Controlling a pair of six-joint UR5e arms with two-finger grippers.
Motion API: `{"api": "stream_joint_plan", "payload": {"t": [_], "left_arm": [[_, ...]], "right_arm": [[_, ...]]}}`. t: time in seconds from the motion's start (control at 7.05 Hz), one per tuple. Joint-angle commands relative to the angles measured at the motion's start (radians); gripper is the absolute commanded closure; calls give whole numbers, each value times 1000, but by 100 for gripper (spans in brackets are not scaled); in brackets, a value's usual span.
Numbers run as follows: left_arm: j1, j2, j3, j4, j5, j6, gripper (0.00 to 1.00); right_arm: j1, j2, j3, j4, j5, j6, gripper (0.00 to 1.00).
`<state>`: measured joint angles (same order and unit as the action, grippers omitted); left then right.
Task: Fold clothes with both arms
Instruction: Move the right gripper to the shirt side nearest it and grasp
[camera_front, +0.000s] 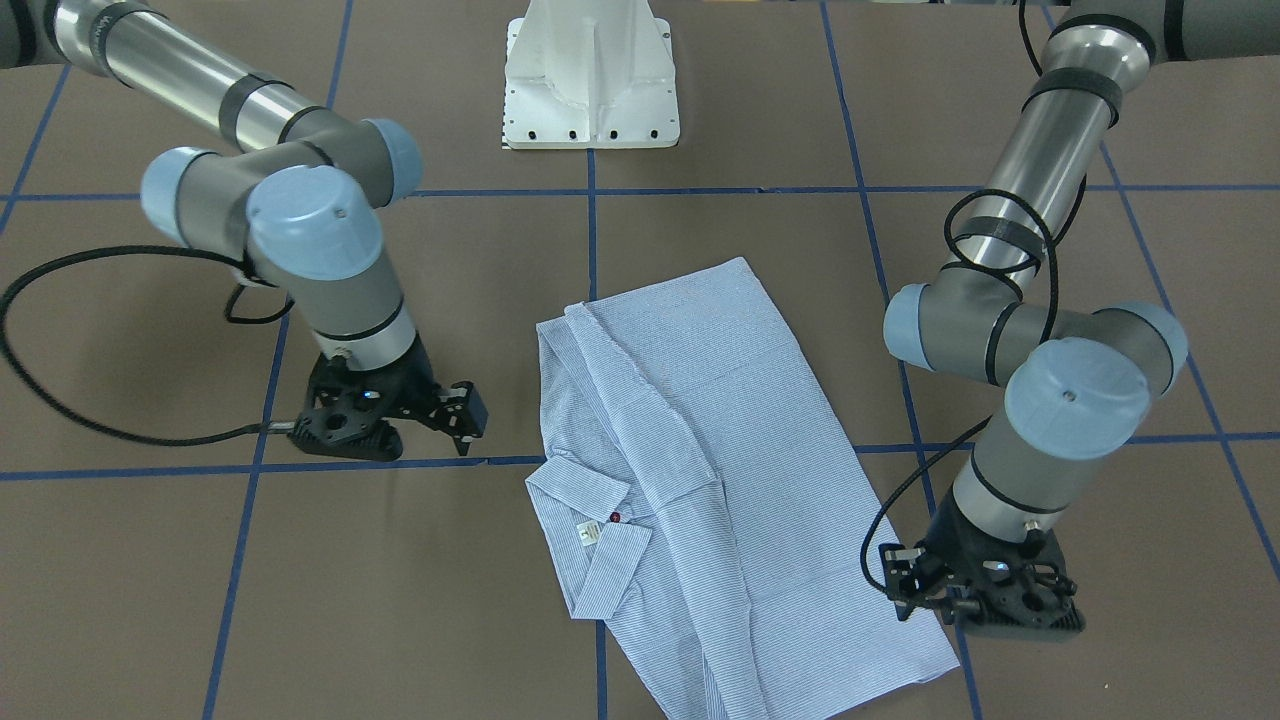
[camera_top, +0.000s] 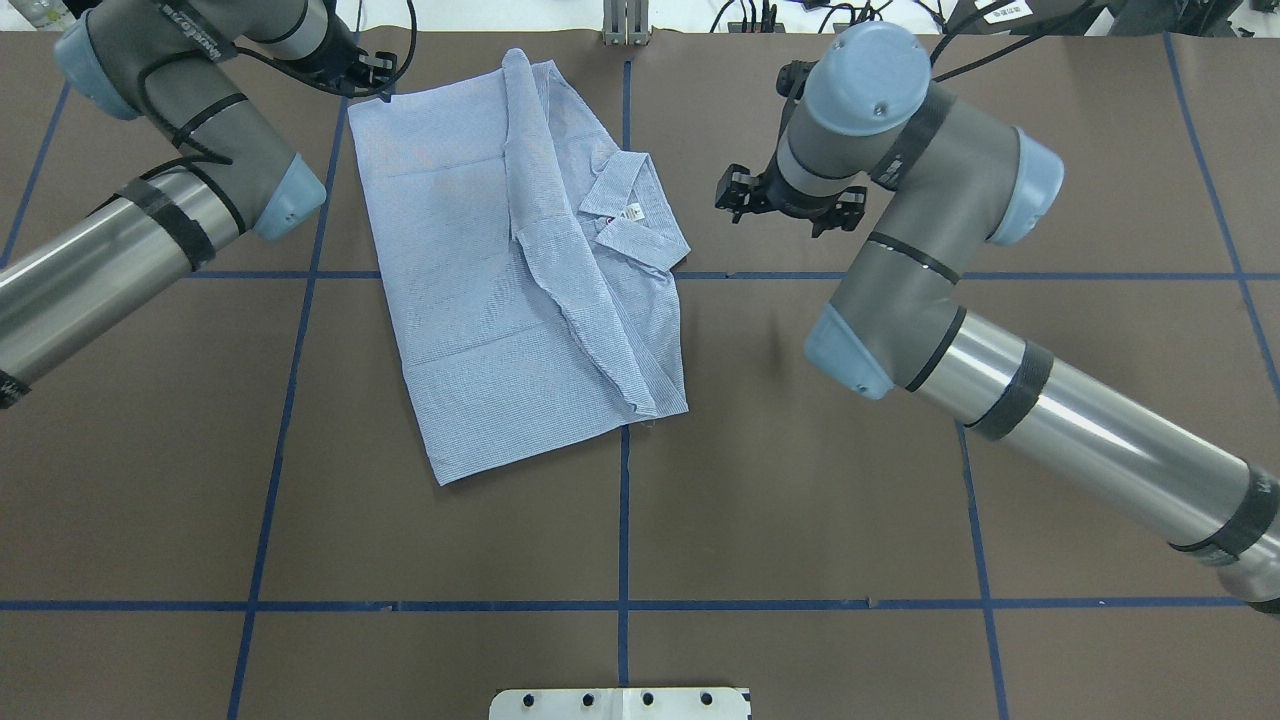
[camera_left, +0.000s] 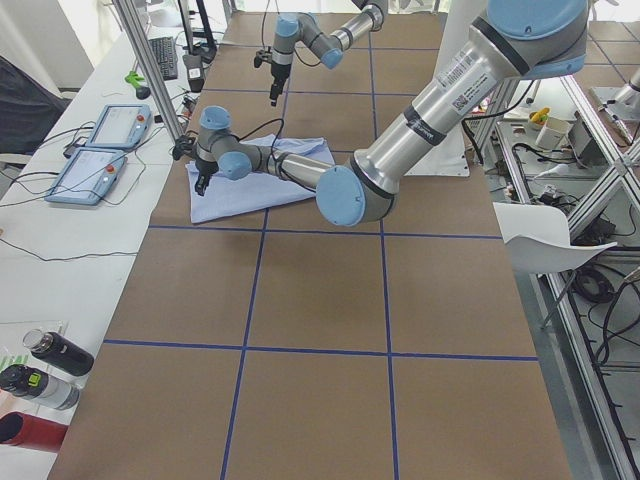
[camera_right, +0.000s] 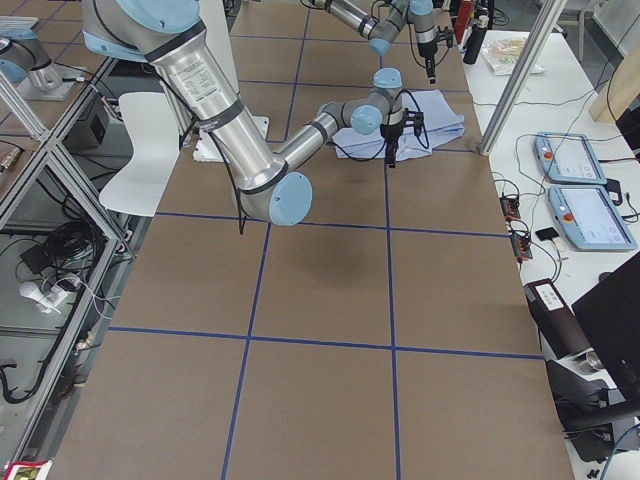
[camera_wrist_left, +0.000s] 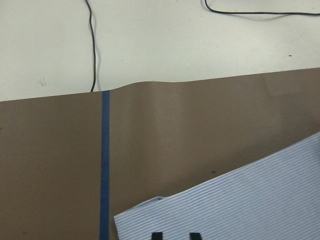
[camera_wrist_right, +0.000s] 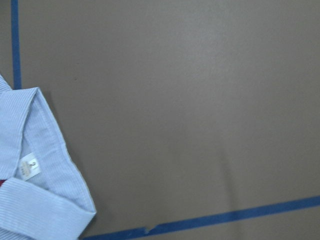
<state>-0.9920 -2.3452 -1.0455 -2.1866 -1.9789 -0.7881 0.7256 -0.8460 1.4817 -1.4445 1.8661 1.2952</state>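
Note:
The light blue striped shirt (camera_front: 720, 430) lies folded flat on the brown table, with its collar (camera_front: 590, 520) and white neck label (camera_wrist_right: 29, 166) facing up. In the overhead view my left gripper (camera_top: 378, 72) hangs over the far left corner of the shirt (camera_top: 470, 270). In the left wrist view its fingertips (camera_wrist_left: 156, 235) sit a little apart above the striped cloth (camera_wrist_left: 250, 200) and hold nothing. My right gripper (camera_front: 468, 415) hovers open over bare table beside the collar end, apart from the shirt (camera_wrist_right: 35, 200).
The white pedestal base (camera_front: 590, 80) stands at the robot's side of the table. Blue tape lines (camera_top: 622, 520) cross the brown mat. Past the mat's far edge is a white surface with black cables (camera_wrist_left: 93, 45). Two teach pendants (camera_left: 100, 150) and bottles (camera_left: 50, 360) lie beside the table.

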Motion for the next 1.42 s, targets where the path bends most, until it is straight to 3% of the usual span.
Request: {"api": "stream_joint_plan", "payload": {"t": [0.0,0.28,0.57,0.99,1.28], "left_arm": [[12,64,-82,-4,-44,-2,0],[26,78,-93,-5,-41,-3,0],[27,78,-96,-7,-41,-3,0],[27,93,-97,-9,-40,0,0],[27,95,-97,-9,-40,1,0]], "right_arm": [[-102,68,17,-101,-48,274,0],[-198,38,61,-112,-102,517,5],[-293,-1,83,-53,-255,599,14],[-314,-45,104,-36,-266,607,28],[-331,-45,100,-36,-268,607,30]]}}
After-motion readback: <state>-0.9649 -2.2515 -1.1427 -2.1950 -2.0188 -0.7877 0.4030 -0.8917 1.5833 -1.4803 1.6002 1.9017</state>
